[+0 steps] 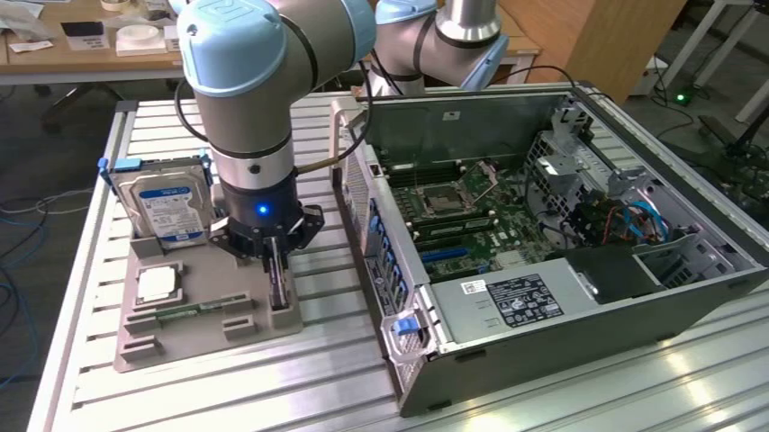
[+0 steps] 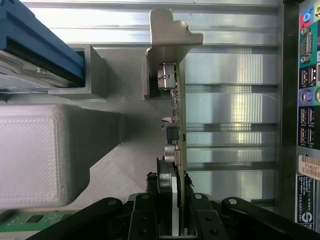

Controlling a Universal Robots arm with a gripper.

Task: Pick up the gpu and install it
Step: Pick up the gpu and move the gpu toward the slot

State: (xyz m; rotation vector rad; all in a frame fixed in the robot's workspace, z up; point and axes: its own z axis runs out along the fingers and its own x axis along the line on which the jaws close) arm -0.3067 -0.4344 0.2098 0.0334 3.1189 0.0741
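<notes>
GPU (image 1: 280,286) is standing on its long edge in a slot of the gray holder tray (image 1: 204,335), beside the open computer case (image 1: 541,243) on the slatted aluminium table (image 1: 360,382). In the wrist view you are looking along the card (image 2: 173,131) edge-on, its metal bracket pointing away from the camera.

Your gripper (image 1: 276,263) is reaching straight down over the card. In the wrist view the claw (image 2: 171,200) is clenching the GPU, one finger pressing on each flat face near the upper edge.

You are probably dealing with a light, stiff board that is thin and fragile. The grip on the two broad faces is looking like the right one. Small components are sticking out along the board face, and they and the connector edge would likely suffer under pressure. The smooth faces may be slippery, so any tilt could let the card slide.

You are counting:
- one GPU
- one blue-labelled hard drive (image 1: 168,202), upright at the tray's far end
- one memory stick (image 1: 193,312), standing on its long edge in the tray
- one pale square block (image 1: 157,286) between the drive and the stick
- one case holding one motherboard (image 1: 469,225)
</notes>
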